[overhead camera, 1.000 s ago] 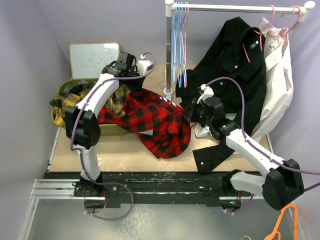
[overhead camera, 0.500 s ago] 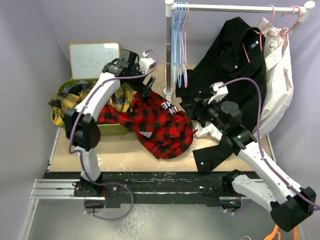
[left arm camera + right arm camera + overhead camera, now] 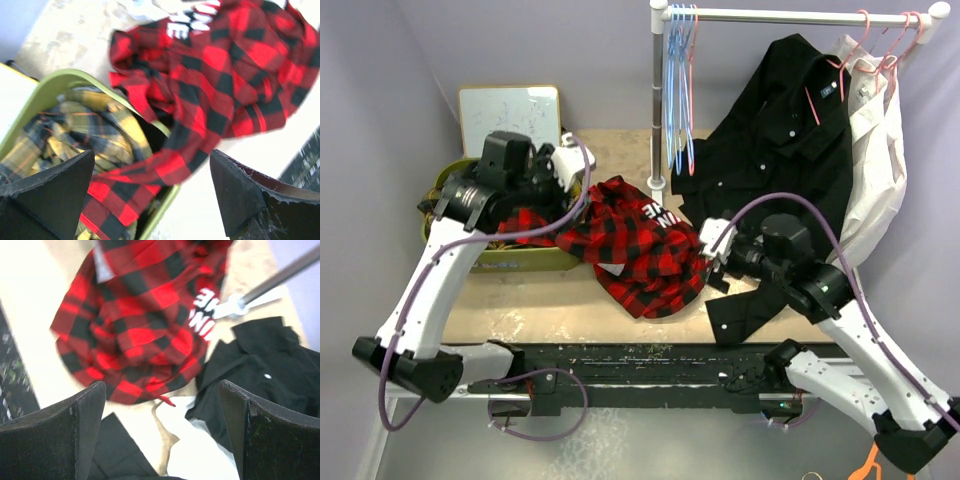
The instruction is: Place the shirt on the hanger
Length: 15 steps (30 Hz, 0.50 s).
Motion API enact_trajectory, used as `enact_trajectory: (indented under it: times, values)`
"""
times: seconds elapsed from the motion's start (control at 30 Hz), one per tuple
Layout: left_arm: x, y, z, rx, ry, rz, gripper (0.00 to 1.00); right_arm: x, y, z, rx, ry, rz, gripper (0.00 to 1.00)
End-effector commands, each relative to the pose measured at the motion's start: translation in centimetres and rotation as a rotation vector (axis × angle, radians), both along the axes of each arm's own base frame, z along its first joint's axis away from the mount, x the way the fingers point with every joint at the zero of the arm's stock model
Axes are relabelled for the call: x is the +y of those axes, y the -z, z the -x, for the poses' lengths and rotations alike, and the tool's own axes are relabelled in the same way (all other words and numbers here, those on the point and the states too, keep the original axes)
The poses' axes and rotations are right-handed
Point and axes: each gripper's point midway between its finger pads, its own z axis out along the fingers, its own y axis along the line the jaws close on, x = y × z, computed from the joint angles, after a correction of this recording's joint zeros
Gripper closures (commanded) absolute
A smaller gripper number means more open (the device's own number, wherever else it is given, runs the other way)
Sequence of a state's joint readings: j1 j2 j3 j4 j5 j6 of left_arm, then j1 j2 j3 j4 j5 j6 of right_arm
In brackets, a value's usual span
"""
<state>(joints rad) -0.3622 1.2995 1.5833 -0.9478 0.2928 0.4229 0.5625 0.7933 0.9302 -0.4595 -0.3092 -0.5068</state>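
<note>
Left hand (image 3: 568,166) stands spread wide with nothing in it, above the green bin (image 3: 538,262) that holds a yellow-green plaid cloth (image 3: 100,125). Right hand (image 3: 714,246) is released too, empty, at the other side of the shirt (image 3: 640,245). That red-and-black check shirt lies crumpled on the surface (image 3: 570,300) between the two hands, white lettering showing, one part draped over the bin's rim. A pink wire hanger (image 3: 691,110) hangs on the rail among light blue hangers (image 3: 672,100), well apart from the shirt. A black shirt (image 3: 780,140) hangs to the right
</note>
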Motion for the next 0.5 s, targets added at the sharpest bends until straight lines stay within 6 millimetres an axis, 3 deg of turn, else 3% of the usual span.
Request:
enact_trajectory:
  times: [0.0,0.1,0.23,0.47]
  values:
    - [-0.1,3.2,6.3,0.095,0.254,-0.056,0.01,0.4,6.6,2.9,0.090,-0.192,0.285,0.05]
    - [0.4,4.8,9.8,0.134,0.362,-0.076,0.01,2.0,9.7,4.3,0.130,-0.270,0.395,0.06]
    - [0.6,6.0,13.6,0.188,0.465,-0.061,0.01,3.1,12.8,4.5,0.114,-0.335,0.489,0.07]
    - [0.2,9.6,14.6,0.268,0.486,-0.152,0.00,3.2,15.5,4.0,0.102,-0.372,0.563,0.06]
